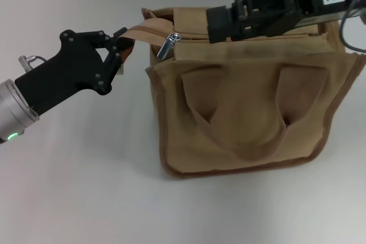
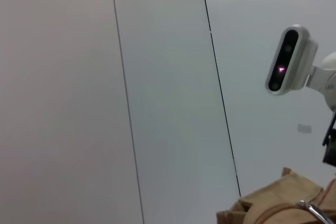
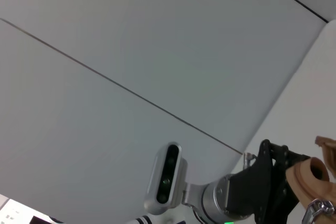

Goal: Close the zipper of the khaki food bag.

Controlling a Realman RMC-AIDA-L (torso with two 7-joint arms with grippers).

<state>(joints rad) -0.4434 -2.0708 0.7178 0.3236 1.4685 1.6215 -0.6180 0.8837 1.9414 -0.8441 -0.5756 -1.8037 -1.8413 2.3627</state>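
The khaki food bag (image 1: 246, 112) stands on the white table, its front face with one flat looped handle towards me. At its top left corner the zipper's silver pull tab (image 1: 167, 45) hangs down. My left gripper (image 1: 121, 41) is shut on the tan side strap (image 1: 140, 30) at that corner. My right gripper (image 1: 213, 24) hovers over the bag's top, just right of the pull tab and not touching it; the arm hides most of the zip line. The right wrist view shows the left gripper (image 3: 286, 174) on the strap (image 3: 311, 174) and the pull tab (image 3: 319, 209).
The white table (image 1: 86, 187) spreads to the left of the bag and in front of it. A grey panelled wall (image 2: 157, 77) stands behind. The right arm's wrist camera (image 2: 289, 59) shows in the left wrist view above the bag's corner (image 2: 273, 203).
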